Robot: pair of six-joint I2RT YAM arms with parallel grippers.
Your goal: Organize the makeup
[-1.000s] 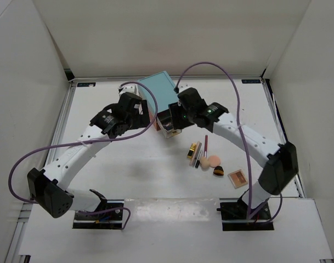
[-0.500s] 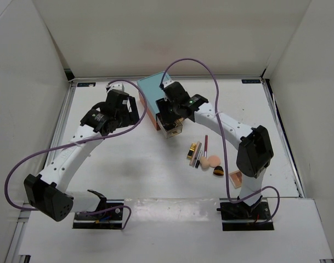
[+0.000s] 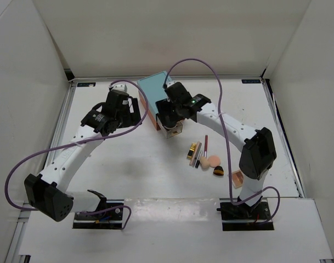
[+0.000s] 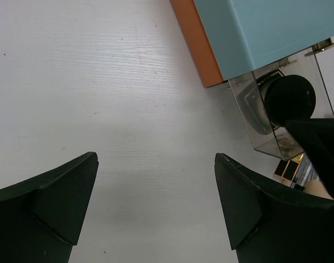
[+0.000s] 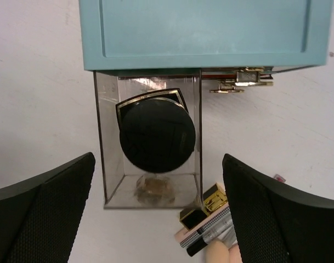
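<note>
A round black compact [image 5: 157,134] lies in the clear pulled-out drawer [image 5: 150,192] of the teal box [image 5: 205,33]. My right gripper [image 5: 158,158] hangs open straight above it, fingers on either side and clear of it. The same compact [image 4: 290,98] shows in the left wrist view. My left gripper [image 4: 156,158] is open over bare table left of the box, holding nothing. On the table right of the drawer lie the gold lipstick [image 3: 194,149], a slim stick [image 3: 205,143], peach sponges [image 3: 212,161] and the square palette [image 3: 237,177], partly behind my right arm.
The teal box [image 3: 156,90] stands at the back middle, its orange side [image 4: 197,44] facing my left gripper. A gold handle [image 5: 241,82] sticks out beside the open drawer. White walls close in the table on three sides.
My right arm swung in over the open drawer, and its jaws opened wider, leaving the compact in the drawer. My left arm drew back a little to the left.
</note>
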